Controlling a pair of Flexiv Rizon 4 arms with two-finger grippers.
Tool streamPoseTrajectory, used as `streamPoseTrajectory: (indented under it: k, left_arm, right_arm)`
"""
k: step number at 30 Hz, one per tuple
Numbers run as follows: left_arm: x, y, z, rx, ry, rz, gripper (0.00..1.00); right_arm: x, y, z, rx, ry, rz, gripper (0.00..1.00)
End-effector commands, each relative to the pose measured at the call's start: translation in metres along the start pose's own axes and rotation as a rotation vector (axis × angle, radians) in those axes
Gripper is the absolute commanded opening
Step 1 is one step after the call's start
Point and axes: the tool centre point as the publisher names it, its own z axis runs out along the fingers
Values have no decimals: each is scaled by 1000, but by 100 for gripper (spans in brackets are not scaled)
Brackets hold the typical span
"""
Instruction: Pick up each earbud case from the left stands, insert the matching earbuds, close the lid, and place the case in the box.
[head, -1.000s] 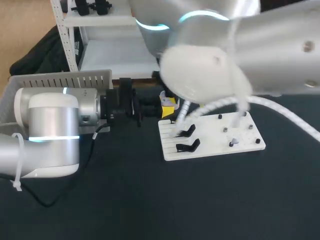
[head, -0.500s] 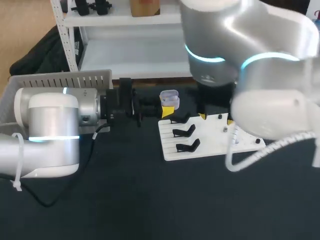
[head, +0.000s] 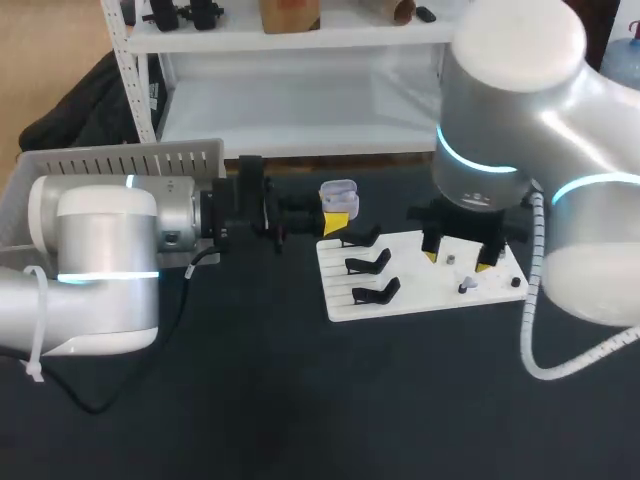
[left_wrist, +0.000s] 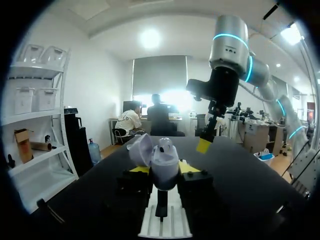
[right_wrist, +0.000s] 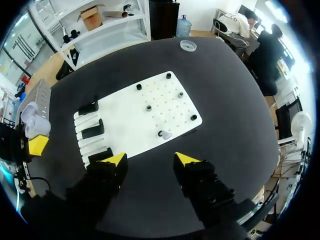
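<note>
Head view puts the right gripper (head: 458, 261) at centre right of the frame, fingers spread and empty, over the right half of the white board (head: 410, 300). Right wrist view gives the relation that counts. The earbud (right_wrist: 163, 134), a small pale piece on the board, lies just ahead of the gripper, roughly in line with the gap between its fingers. I judge that a short move forward and down would bring it between the tips. It is too small to tell its long axis.

The right gripper is far nearer to it than the left gripper (head: 338, 207). That one is clamped on the case (head: 338, 190), lid open, at upper centre of the head view, just off the board's upper left corner near the three black stands (head: 368, 264). No writing can be read on the case or the board.
</note>
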Motion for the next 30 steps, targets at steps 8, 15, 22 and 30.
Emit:
streamPoseTrajectory:
  k: [8,15,22,30]
  left_arm:
    - [1,-1,0,-5,-2,1,0]
    - [1,-1,0,-5,-2,1,0]
    - [1,-1,0,-5,-2,1,0]
    - [1,-1,0,-5,-2,1,0]
  right_arm:
    - [-1,-18,27,-206,57,-99,60]
    - [-5,-23,41,-209,84,-137,62]
    - [-7,-24,54,-205,115,-153,63]
    - [-4,-21,65,-205,140,-162,62]
